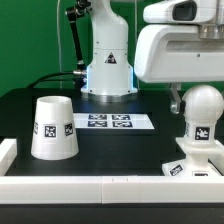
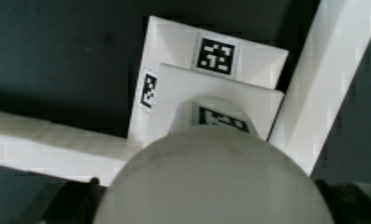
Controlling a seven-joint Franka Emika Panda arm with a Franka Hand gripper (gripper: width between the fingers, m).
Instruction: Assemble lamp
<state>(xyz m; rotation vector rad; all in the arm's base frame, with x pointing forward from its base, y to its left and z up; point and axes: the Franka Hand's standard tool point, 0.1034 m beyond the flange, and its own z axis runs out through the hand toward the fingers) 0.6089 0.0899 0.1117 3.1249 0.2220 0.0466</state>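
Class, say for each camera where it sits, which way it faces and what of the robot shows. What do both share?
Exterior view: low, across the table from the arm, facing it; its pedestal and white head show.
Wrist view: on the wrist, looking down onto the bulb; the dark gripper fingers show at the bottom corners.
Shared: the bulb and base.

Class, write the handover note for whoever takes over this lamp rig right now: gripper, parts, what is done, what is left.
Gripper: fingers sit either side of the bulb; whether they clamp it cannot be told.
Bulb: upright on the base, at the exterior view's right.
Shade: stands apart at the exterior view's left, narrow end up.
Done: bulb set on base; full seating unclear.
Left: probably let go of the bulb, fetch the shade and fit it over the bulb.
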